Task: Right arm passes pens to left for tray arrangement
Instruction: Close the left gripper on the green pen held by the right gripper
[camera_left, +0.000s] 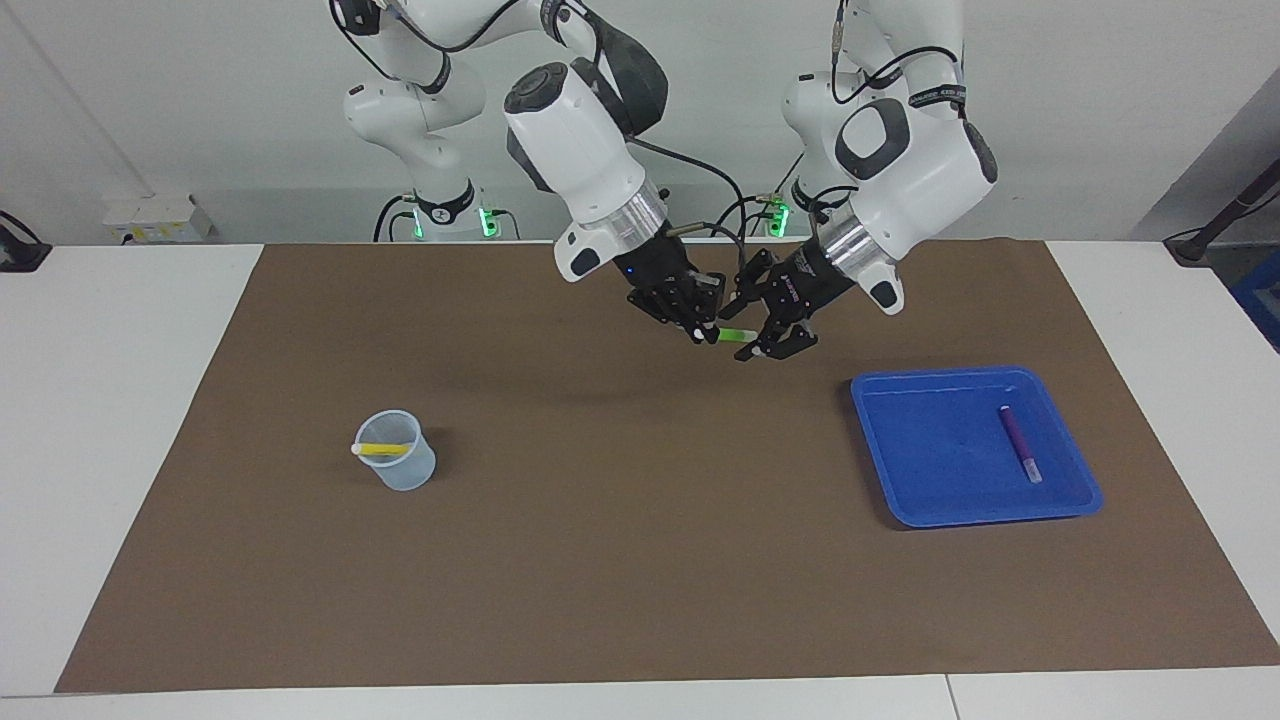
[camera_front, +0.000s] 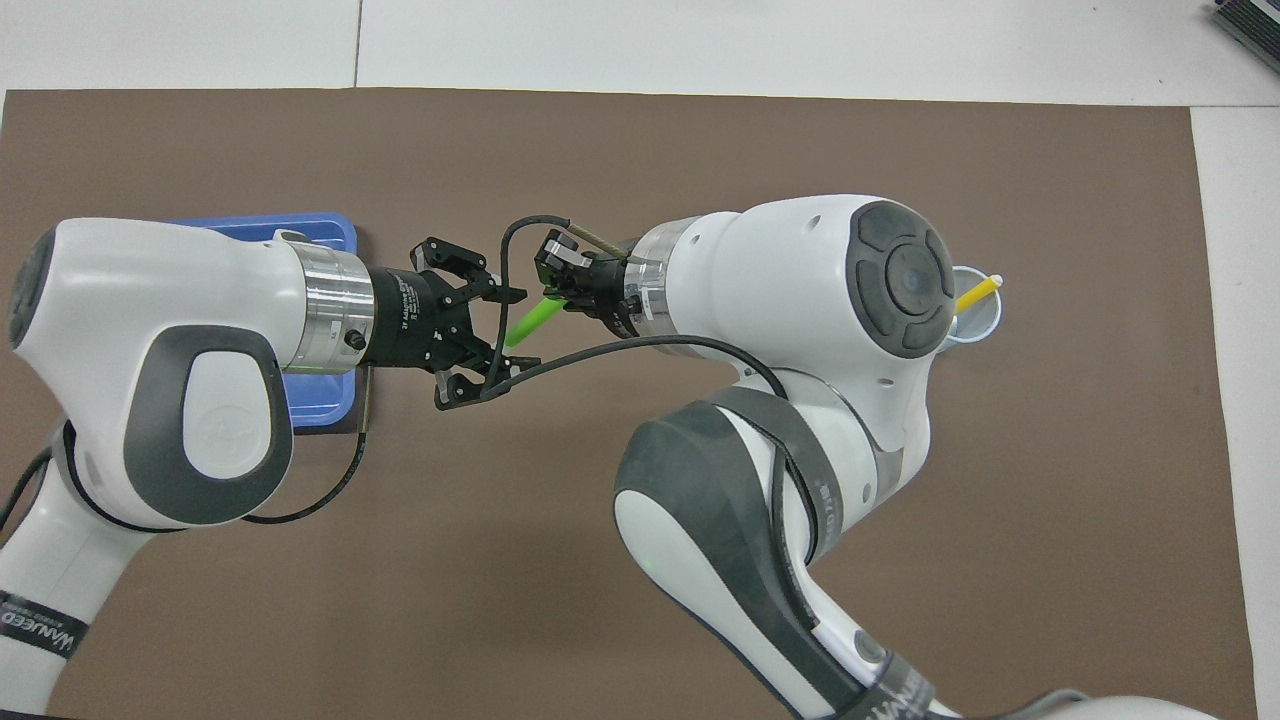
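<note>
Facing view: right gripper (camera_left: 702, 330) pinches the green pen (camera_left: 738, 334) in the air, well apart from the tray (camera_left: 1085, 496); left gripper (camera_left: 768, 330), jaws spread, straddles its free end.

Overhead view: the cable (camera_front: 497, 330) crosses those jaws and could snag as they close.

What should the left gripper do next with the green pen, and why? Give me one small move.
Probably close on the pen's free end. The right gripper is shut on the green pen, held up over the mat, and the left gripper stands open with the pen's whitish tip between its fingers. The blue tray already holds the purple pen; the yellow pen waits in the cup.
</note>
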